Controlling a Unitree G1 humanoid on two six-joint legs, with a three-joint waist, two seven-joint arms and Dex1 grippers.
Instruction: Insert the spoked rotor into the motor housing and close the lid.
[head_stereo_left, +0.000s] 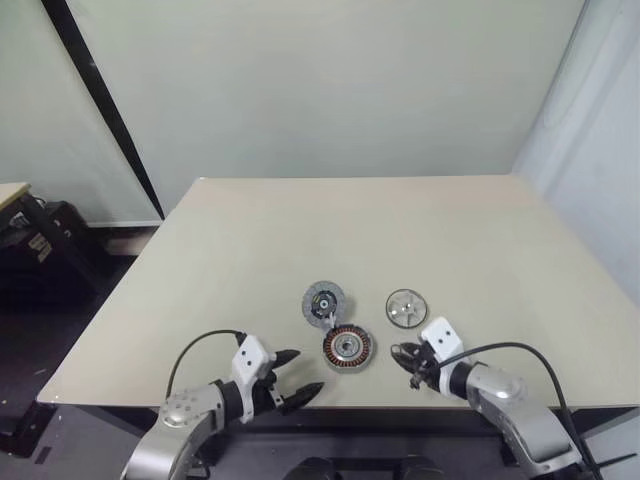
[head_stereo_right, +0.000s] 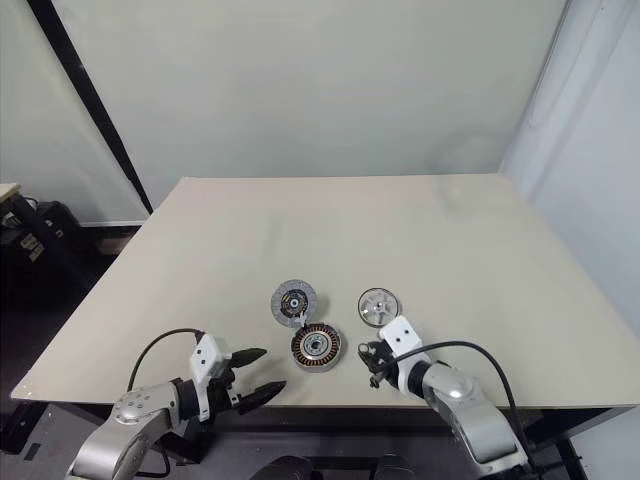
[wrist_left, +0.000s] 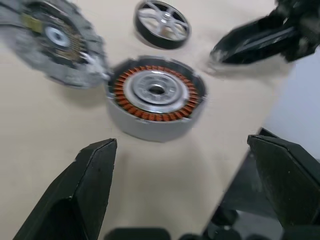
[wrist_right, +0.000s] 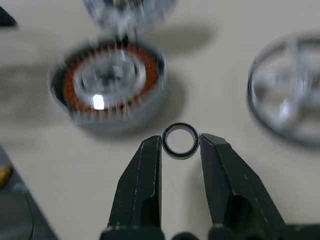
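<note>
The motor housing (head_stereo_left: 348, 347), with copper windings around a shiny silver centre, sits near the table's front edge. Just behind it, and to its left, lies the grey lid (head_stereo_left: 323, 302). The spoked rotor (head_stereo_left: 406, 307) rests flat behind and to the right of the housing. My right gripper (wrist_right: 180, 142) is just right of the housing, above the table, and is shut on a tiny black ring (wrist_right: 180, 125) held between its fingertips. My left gripper (head_stereo_left: 305, 372) stands open on the housing's left with nothing between its fingers (wrist_left: 95, 170).
The beige table (head_stereo_left: 400, 230) stretches far back behind the parts. Its front edge (head_stereo_left: 330, 405) runs just below the grippers. Dark equipment (head_stereo_left: 40, 240) stands on the floor off the table's left side.
</note>
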